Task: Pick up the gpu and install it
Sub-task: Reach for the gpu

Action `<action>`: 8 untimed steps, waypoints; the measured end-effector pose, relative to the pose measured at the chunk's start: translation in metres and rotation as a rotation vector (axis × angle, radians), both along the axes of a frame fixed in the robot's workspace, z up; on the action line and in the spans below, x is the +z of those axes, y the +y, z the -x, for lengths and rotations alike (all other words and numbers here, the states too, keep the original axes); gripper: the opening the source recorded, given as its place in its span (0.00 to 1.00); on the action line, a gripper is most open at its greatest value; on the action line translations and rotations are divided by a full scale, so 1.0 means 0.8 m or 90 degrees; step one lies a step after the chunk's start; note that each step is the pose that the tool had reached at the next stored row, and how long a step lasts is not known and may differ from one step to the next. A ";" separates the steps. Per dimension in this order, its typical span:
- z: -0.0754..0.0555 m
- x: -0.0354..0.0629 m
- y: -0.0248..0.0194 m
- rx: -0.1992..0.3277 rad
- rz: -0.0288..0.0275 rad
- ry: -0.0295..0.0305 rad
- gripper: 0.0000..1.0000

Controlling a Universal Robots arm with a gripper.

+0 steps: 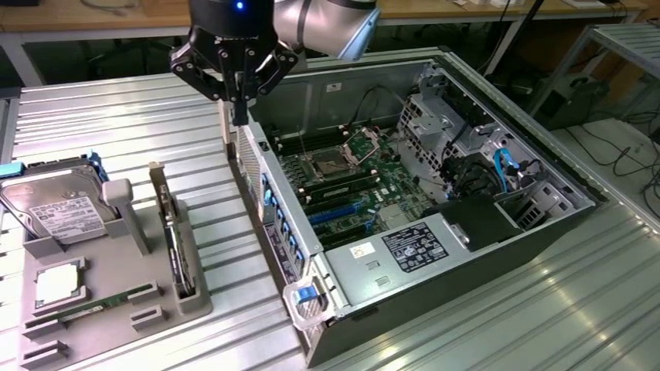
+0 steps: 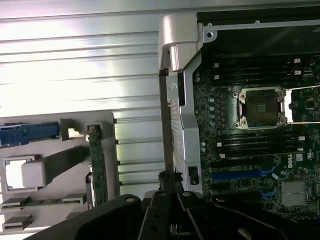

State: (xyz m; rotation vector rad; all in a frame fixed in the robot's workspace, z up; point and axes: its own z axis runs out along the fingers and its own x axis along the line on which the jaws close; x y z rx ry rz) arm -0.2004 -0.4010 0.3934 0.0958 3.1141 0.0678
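Pick step not yet begun; gripper (image 1: 239, 114) closed to a point, empty, above case (image 1: 258, 166) corner; gpu (image 1: 178, 247) in tray (image 1: 154, 309) at its 7 o'clock; grasp needs fingers opened.

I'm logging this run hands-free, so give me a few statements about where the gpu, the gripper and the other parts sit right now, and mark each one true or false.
1. The gpu is seated in a motherboard slot. False: it stands on edge in the grey tray, outside the case.
2. The computer case lies open with its motherboard showing. True.
3. The gripper is down at the tray. False: it is up by the edge of the case that faces the tray.
4. The hard drive sits in the tray. True.
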 end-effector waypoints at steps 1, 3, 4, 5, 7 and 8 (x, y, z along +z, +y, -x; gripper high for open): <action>0.001 0.000 -0.0012 0.002 -0.0001 -0.0001 0.11; 0.002 0.000 -0.0035 0.005 -0.0001 -0.0001 0.11; 0.003 0.000 -0.0046 0.006 -0.0001 -0.0001 0.11; 0.003 0.000 -0.0056 0.008 -0.0001 0.0000 0.11; 0.006 0.000 -0.0080 0.011 -0.0001 -0.0001 0.11; 0.007 0.000 -0.0090 0.012 -0.0001 -0.0001 0.11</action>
